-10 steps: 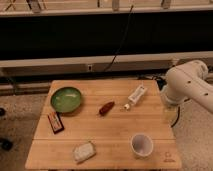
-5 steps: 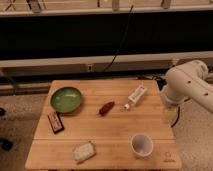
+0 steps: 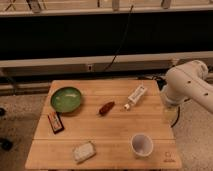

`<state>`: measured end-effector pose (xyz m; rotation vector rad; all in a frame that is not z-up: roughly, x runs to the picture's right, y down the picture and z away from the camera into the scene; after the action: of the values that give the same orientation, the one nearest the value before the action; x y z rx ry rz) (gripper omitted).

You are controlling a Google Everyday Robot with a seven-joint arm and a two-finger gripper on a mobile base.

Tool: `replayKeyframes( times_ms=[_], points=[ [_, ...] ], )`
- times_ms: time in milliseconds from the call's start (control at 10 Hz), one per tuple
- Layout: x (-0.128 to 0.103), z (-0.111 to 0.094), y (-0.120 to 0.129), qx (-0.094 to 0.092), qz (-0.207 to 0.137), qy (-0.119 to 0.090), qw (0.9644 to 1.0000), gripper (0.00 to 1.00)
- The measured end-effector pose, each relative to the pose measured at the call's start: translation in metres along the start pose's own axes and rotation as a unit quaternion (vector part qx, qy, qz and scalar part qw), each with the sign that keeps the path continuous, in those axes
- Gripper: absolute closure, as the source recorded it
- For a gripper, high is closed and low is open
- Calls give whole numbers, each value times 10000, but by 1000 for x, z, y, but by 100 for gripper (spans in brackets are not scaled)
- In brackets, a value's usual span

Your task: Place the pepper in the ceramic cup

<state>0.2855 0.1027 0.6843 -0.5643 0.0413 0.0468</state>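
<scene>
A robot lab: wooden table (image 3: 150, 95), speckled floor (image 3: 20, 107), hanging cable (image 3: 122, 40), arm (image 3: 187, 87) hiding its end effector at right.

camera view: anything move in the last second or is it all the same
Nothing visibly changed. The arm stays at the right of the table, its gripper out of view; the pepper lies mid-table and the ceramic cup stands near the front, both untouched.

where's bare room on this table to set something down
Free: table front middle, between pale packet and ceramic cup; back strip behind pepper. Crowded: left side, green bowl by dark packet; right, white tube beside the robot arm. Gripper is out of view.
</scene>
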Motion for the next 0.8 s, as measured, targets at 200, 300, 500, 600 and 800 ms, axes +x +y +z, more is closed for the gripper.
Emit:
replayKeyframes(
  times_ms=[200, 300, 500, 600, 800],
  points=[
    [-4, 1, -3, 8, -47, 32, 10000, 20],
    [-16, 3, -8, 6, -136, 36, 9999, 20],
    [-49, 6, -19, 5, -318, 72, 9995, 20],
    [-60, 7, -23, 9, -401, 107, 9991, 20],
    [-72, 10, -31, 20, -562, 170, 9983, 20]
  ],
)
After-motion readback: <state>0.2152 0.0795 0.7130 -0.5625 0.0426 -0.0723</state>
